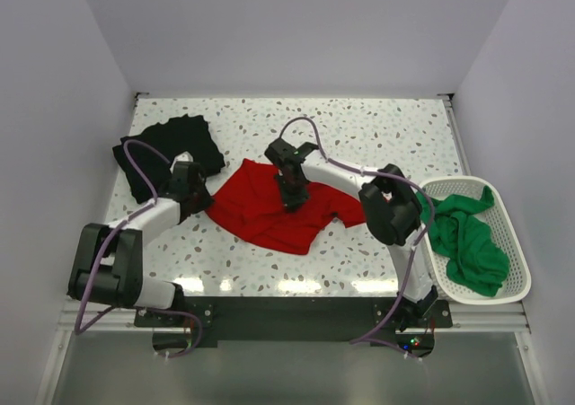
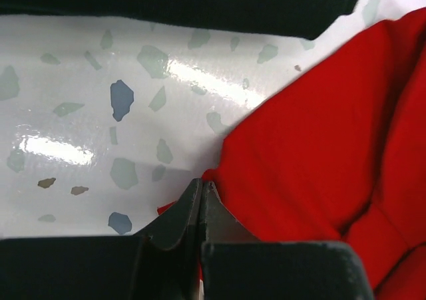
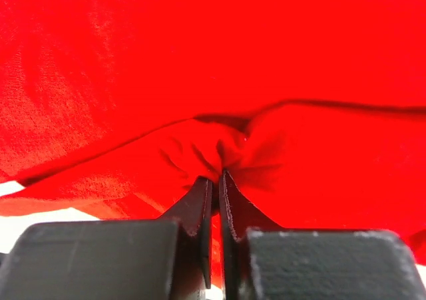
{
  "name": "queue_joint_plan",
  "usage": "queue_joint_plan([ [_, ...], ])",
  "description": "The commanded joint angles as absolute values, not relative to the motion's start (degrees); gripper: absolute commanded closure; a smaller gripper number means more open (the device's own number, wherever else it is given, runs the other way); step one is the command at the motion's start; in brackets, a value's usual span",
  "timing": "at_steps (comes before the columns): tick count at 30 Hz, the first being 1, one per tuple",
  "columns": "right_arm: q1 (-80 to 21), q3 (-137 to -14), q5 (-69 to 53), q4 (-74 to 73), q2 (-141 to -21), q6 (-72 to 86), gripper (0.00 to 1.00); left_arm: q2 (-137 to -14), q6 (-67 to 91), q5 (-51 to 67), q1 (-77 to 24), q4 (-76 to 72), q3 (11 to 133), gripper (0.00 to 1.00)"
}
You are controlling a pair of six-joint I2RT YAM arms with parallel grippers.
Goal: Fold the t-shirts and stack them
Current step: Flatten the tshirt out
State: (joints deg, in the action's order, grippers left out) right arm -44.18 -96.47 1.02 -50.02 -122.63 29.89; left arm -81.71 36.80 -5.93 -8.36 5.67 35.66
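**Top external view: red t-shirt [image 1: 269,215] pinched, fold not yet begun**

Left of the red t-shirt lies the black t-shirt [image 1: 166,149], folded. The left gripper [image 2: 203,185] is clenched on its left edge. The right gripper [image 3: 216,178] pinches a wrinkle at its middle. To its right, the green t-shirt [image 1: 467,242] sits in the basket [image 1: 519,266]. The next move, I think, is to lift and spread the cloth flat.

Pale lavender walls [image 1: 296,28], speckled white tabletop [image 1: 377,136], glare streaks [image 1: 301,286] perhaps from overhead lamps, black front plate [image 1: 287,320]
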Motion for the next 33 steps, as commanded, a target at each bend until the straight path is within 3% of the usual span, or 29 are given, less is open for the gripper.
queue_joint_plan([
  [1, -41.8, -96.3, 3.3, -52.7, -114.9, 30.5, 1.00, -75.7, 36.3, -6.6, -8.1, 6.1, 37.6, 1.00],
  [8, -35.1, -94.4, 4.0, -57.6, -101.4, 30.9, 1.00, -65.8, 35.4, -10.7, -8.0, 13.7, 42.3, 1.00],
  [16, -29.1, -97.1, 14.1, -69.0, -87.8, 28.8, 1.00, -50.1, 35.1, -20.7, -8.1, 26.5, 47.0, 1.00],
  [25, -17.1, -82.3, 13.0, -59.1, -85.8, 25.3, 0.97, -46.3, 31.7, -26.6, -8.1, 28.0, 41.4, 1.00],
  [29, -12.8, -80.2, 10.7, -52.2, -93.4, 24.2, 0.88, -51.8, 27.9, -24.9, -8.0, 24.7, 40.9, 1.00],
  [30, -12.5, -82.1, 10.6, -51.9, -95.5, 23.5, 0.76, -54.0, 27.2, -22.6, -8.1, 23.4, 41.8, 1.00],
  [33, -12.3, -86.2, 10.2, -54.6, -99.8, 22.2, 0.54, -56.9, 24.7, -18.2, -8.0, 21.5, 44.2, 1.00],
])
